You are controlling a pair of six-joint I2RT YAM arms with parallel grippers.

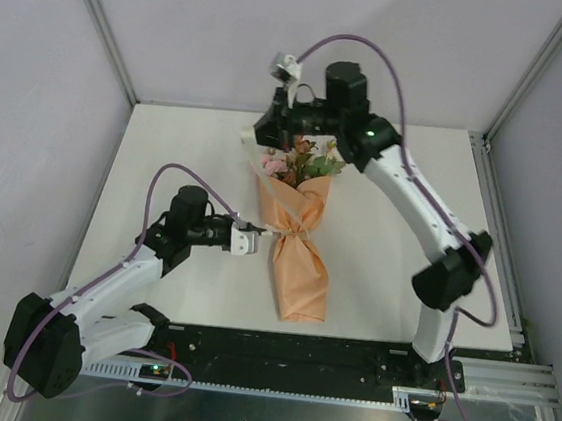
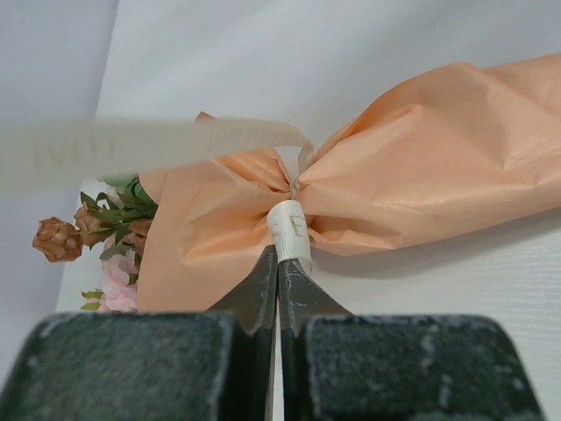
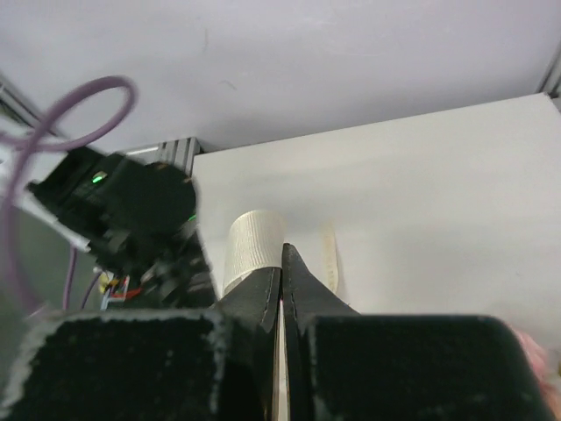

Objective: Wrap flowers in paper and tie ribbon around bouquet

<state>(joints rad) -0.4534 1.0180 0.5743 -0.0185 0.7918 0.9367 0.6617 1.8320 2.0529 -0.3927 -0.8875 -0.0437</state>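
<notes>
The bouquet (image 1: pixel 298 242) lies mid-table, a peach-orange paper (image 2: pixel 421 175) cone cinched at its waist. The flowers (image 1: pixel 301 160) stick out of its far end, pink and rusty blooms (image 2: pixel 96 241) with green leaves. My left gripper (image 1: pixel 256 236) sits at the cinch. In the left wrist view it (image 2: pixel 279 254) is shut on the cream ribbon (image 2: pixel 290 230) right at the knot, and a blurred strand (image 2: pixel 131 149) runs off to the left. My right gripper (image 1: pixel 288 68) is raised beyond the blooms. In its own view it (image 3: pixel 282 254) is shut on a curl of ribbon (image 3: pixel 254 241).
The white table (image 1: pixel 186 160) is walled by pale panels at the back and both sides. A black rail (image 1: pixel 286 352) runs along the near edge by the arm bases. A loose ribbon strand (image 3: pixel 330 254) shows below the right gripper, and a black arm part (image 3: pixel 123 210) at its left.
</notes>
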